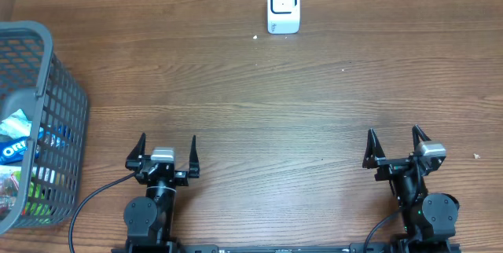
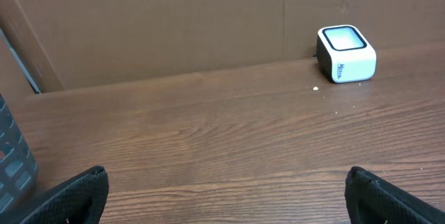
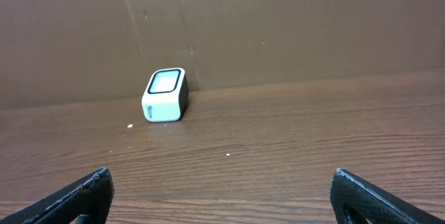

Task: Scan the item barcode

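Standing wide apart and empty, the jaws of your left gripper [image 1: 167, 141] and right gripper [image 1: 393, 137] hold nothing. Both grippers sit on the near side of the table [image 1: 259, 104], well short of the scanner [image 1: 283, 6], one to either side of it.

By my reading you are at the very first step: no item is picked up yet. The packets [image 1: 14, 139] lie in the grey basket [image 1: 67, 119], far to the scanner's left and well nearer to you than it, beside the left gripper. Your next move calls for the left arm to reach over the basket's rim, close on one packet, and carry it to the scanner with its barcode facing the window.

Nothing stands between the grippers and the scanner. Only the basket's tall mesh wall and the crowding of the packets look awkward. Behind the scanner rises a cardboard wall [image 2: 174, 22].
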